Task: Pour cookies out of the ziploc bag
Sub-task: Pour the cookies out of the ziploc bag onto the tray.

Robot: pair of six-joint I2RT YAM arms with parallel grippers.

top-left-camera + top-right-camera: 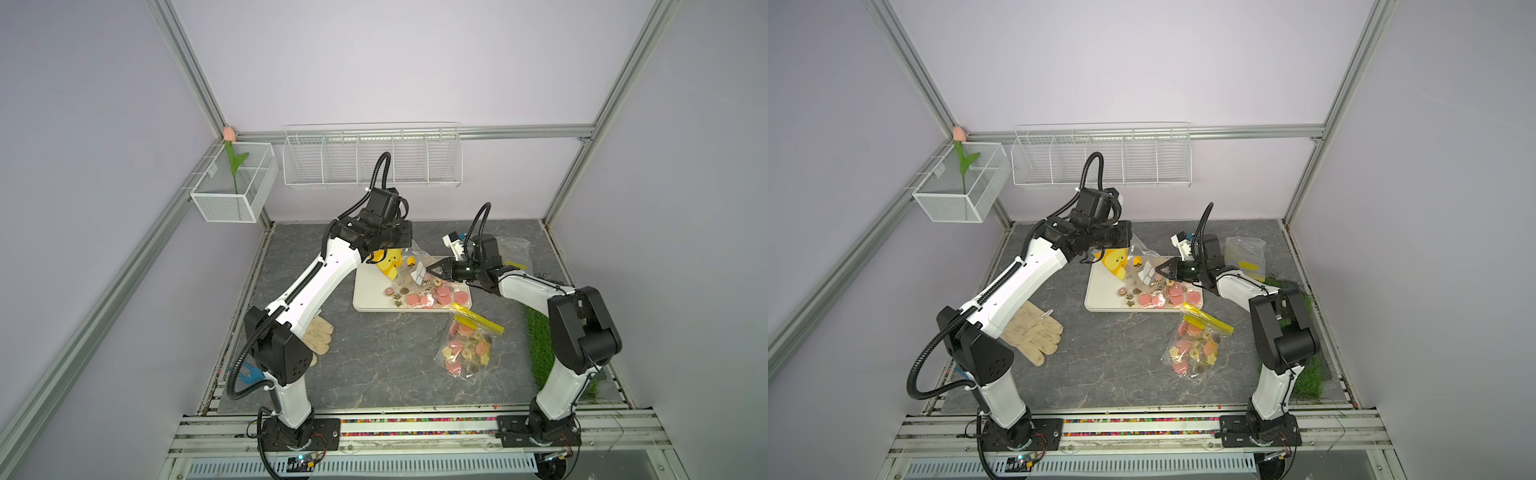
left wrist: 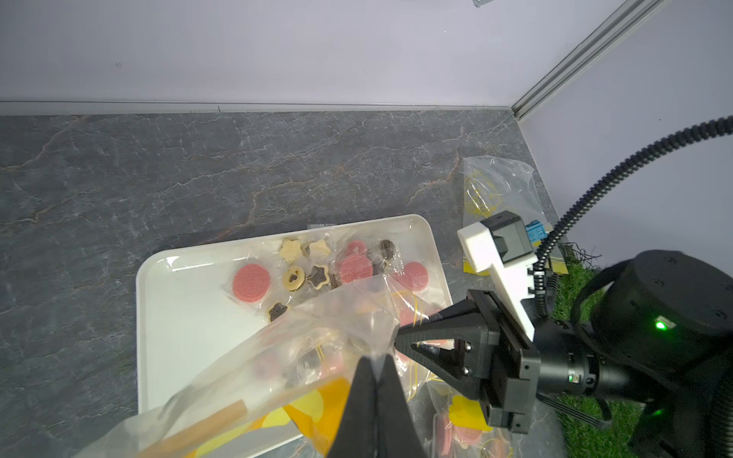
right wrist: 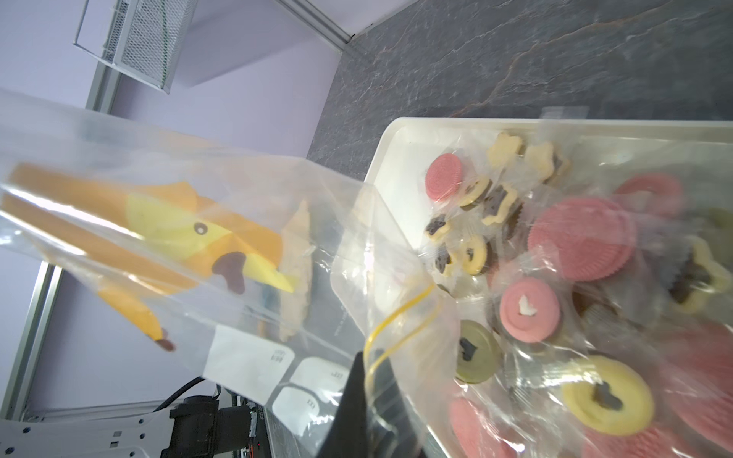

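Jaws of both arms, fully closed, pinch the clear bag (image 2: 254,357) over cookies (image 2: 252,282).

Ziploc bag (image 2: 301,341): clear plastic film, glossy, creased. Tray (image 2: 190,329): white plastic, smooth, gloss highlights at rim; pink cookies (image 2: 252,282) matt, finely ridged. Tabletop (image 2: 238,158): grey stone-look, veined, matt; wall rack (image 1: 372,162): white metal wire.

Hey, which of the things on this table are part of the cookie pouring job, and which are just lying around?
In the job:
cookies, tray, held bag, left gripper and right gripper, both shut on the held bag.

Lying about:
second cookie bag (untouched), glove, tulip, wire rack, grass mat, rear bag.
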